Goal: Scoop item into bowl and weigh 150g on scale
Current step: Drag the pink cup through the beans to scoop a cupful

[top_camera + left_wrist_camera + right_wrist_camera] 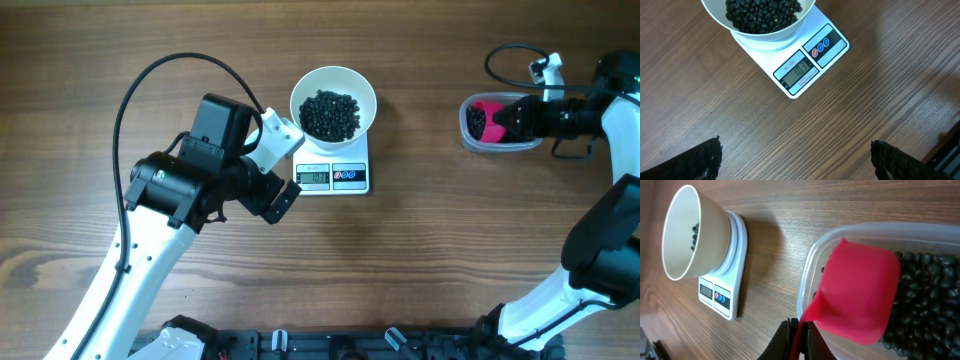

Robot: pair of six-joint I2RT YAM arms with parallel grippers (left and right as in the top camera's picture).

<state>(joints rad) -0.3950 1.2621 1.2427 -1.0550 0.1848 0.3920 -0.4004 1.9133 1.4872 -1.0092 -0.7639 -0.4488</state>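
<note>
The white bowl (333,74) stands on the small white scale (350,177) at the table's middle back, holding a heap of black beans (330,114). My left gripper (290,170) hovers just left of the scale, open and empty; its wrist view shows the bowl (765,40), the scale's lit display (801,70) and wide-apart fingertips (710,157). At the far right my right gripper (510,118) is shut on the handle of the pink scoop (860,295), which sits mouth-down in a clear tub (807,280) over more beans (925,300).
A black cable loops (170,75) over the table behind my left arm. Another cable (510,55) curls behind the tub. The right arm's white links (600,250) cross the right edge. The arms' bases line the front edge.
</note>
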